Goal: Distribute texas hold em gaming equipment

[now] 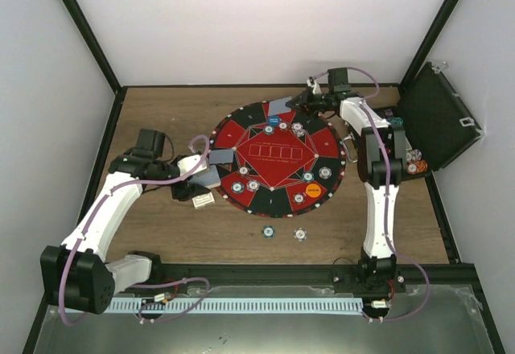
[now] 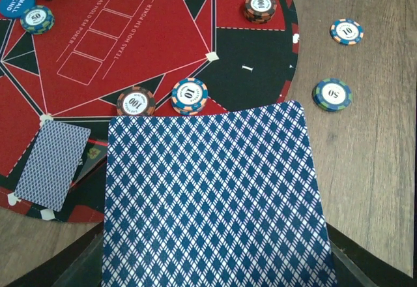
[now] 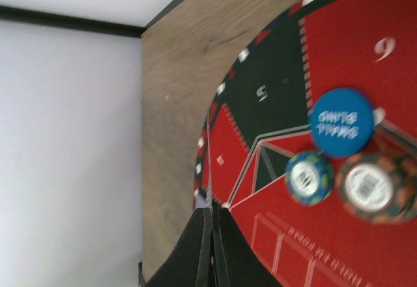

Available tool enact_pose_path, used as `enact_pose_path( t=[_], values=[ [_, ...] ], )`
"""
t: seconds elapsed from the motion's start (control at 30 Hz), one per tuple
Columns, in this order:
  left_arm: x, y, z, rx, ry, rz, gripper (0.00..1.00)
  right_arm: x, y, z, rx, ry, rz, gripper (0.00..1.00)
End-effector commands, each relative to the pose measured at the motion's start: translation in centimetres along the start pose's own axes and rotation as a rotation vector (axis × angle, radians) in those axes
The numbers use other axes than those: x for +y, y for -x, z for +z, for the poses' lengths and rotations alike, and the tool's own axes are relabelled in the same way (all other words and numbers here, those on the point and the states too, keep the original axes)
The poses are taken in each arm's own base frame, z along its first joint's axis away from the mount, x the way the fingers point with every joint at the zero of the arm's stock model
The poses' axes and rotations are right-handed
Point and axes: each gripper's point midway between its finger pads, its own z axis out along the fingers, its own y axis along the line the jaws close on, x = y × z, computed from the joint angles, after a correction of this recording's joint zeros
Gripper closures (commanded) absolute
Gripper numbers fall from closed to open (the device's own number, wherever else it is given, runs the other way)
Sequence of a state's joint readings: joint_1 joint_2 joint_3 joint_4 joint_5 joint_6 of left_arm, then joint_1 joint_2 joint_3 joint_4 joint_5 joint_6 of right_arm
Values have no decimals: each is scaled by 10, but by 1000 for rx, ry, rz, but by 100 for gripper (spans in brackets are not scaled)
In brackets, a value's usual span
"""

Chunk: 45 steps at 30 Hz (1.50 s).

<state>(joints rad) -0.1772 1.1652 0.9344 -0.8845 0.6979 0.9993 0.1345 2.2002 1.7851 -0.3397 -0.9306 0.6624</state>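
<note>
Lighting bright, even, diffuse; faint shadows on wooden table [image 1: 185,233]; white walls [image 1: 241,24] washed out. Top and left wrist views sharp. Right wrist view motion-blurred: chips [image 3: 309,178], blue button disc [image 3: 341,122] smeared.

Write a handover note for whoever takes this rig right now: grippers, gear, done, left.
Left gripper: shut on the card deck, at the mat's left edge.
Right gripper: shut, empty, over the mat's far side.
Done: blue button, orange button, several chips and a dealt card lie on the mat.
Left: deal the deck; two loose chips lie off the mat; more chips in the case.
</note>
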Motion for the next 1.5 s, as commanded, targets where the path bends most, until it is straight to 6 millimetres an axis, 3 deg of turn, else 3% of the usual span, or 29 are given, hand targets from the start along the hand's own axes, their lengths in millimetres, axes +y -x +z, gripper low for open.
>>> enact_pose_path(
  t=[0.0,0.1,0.13,0.23,0.37,0.4,0.53,0.67,0.7,0.87,0.97,1.03,1.07,1.17,1.3,1.47],
  values=[
    [-5,11,-6,-43,-15,27,95,-29,23,19,-4,-52,23,99],
    [-8,10,-7,-37,-18,30,95,-45,36,33,-10,-64,39,99],
    [-9,9,-8,-36,-18,31,95,-58,34,40,2,-74,64,99],
    [-9,9,-8,-37,-19,31,95,-65,41,51,-2,-77,61,98],
    [-10,10,-8,-44,-25,27,95,-70,40,56,-3,-98,54,90],
    [-10,10,-7,-44,-27,26,95,-70,40,56,-4,-105,49,81],
    [-10,11,-8,-45,-26,25,95,-64,44,44,-26,-166,-1,66],
    [-11,10,-8,-45,-23,22,95,-62,51,23,-62,-261,-48,50],
    [-11,9,-8,-45,-23,20,95,-53,54,13,-79,-277,-66,47],
    [-13,10,-10,-46,-18,20,95,-47,56,-16,-124,-391,-116,41],
    [-13,12,-12,-50,-10,26,95,-32,51,-27,-142,-382,-136,39],
    [-13,12,-13,-49,-9,27,95,-20,40,-33,-142,-356,-131,38],
    [-13,13,-13,-49,-8,27,95,-3,35,-39,-150,-326,-144,37],
    [-14,13,-15,-46,-7,30,95,34,-6,-35,-117,-237,-163,27],
    [-15,14,-16,-48,-4,36,95,84,-92,-16,-12,-102,-201,15],
    [-17,13,-15,-51,-10,35,95,125,-200,4,137,57,-202,9]
  ],
)
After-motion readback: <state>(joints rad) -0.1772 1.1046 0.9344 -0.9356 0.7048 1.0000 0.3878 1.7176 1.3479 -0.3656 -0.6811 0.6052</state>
